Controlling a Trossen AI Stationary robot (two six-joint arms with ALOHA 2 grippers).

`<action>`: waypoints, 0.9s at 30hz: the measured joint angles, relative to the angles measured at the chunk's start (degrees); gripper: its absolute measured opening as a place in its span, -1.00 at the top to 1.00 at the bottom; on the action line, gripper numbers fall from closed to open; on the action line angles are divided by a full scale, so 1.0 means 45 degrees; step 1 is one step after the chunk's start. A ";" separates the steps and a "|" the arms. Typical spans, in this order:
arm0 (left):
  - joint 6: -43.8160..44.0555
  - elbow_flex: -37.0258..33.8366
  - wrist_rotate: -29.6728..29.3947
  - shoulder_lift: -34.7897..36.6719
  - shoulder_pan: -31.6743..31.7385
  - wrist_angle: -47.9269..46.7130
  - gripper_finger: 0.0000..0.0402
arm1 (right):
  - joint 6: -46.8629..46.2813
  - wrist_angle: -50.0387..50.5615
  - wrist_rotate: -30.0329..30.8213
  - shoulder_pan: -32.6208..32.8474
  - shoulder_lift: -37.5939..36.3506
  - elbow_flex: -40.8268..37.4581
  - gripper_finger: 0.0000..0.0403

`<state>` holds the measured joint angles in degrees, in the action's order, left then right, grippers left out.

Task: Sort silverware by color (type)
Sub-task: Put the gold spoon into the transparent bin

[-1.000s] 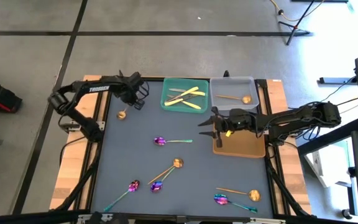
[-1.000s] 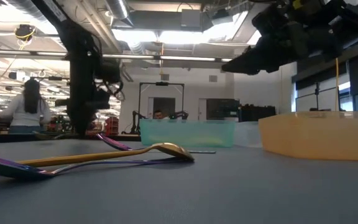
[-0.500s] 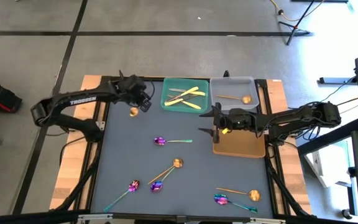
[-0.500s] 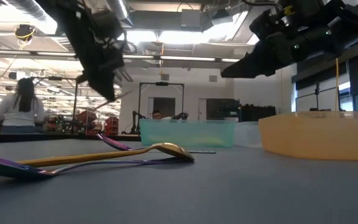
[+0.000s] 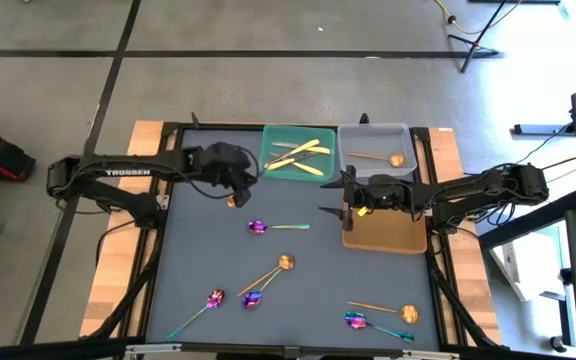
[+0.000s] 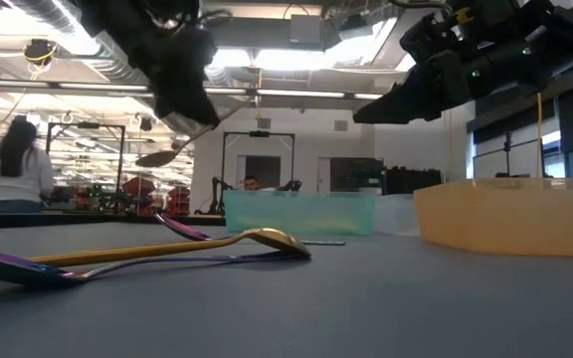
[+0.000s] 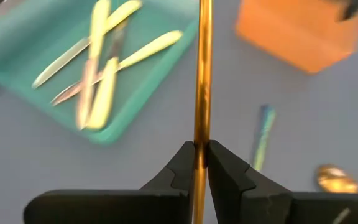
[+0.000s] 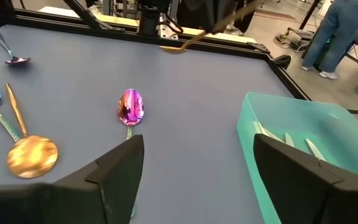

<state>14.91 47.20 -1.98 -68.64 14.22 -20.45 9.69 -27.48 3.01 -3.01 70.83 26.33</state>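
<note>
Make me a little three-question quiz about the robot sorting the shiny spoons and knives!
1. True or false: the left hand is shut on a copper spoon.
2. Which tray holds the yellow knives? A green tray, B grey tray, C orange tray.
3. Fill in: the right hand, open, is by the ___ tray.

Key: 1 true; 2 A; 3 orange.

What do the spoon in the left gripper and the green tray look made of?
The copper-gold spoon, clamped by the left gripper, looks like polished coated metal: its slim handle gleams. The green tray seems translucent plastic: light passes through its walls.
</note>
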 joint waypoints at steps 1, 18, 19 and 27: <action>-0.0010 0.0000 0.0005 0.0000 -0.0219 0.0254 0.86 | 0.0001 -0.0014 0.0005 -0.0003 0.0000 0.0000 -0.45; -0.1211 0.0000 -0.0788 -0.0211 -0.2422 0.4139 0.85 | -0.0062 -0.0717 -0.0568 0.0000 0.0000 0.0000 -0.44; -0.1344 0.0000 -0.0869 -0.0331 -0.2475 0.4269 0.85 | -0.0062 -0.0764 -0.0573 0.0000 0.0000 0.0000 -0.44; -0.2157 0.0000 -0.0981 -0.1849 -0.2845 0.6899 0.85 | -0.0089 -0.0931 -0.0577 0.0000 -0.0005 -0.0005 -0.44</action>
<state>5.21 47.20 -6.39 -76.96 1.42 10.60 9.29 -31.67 0.41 -3.01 70.81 26.30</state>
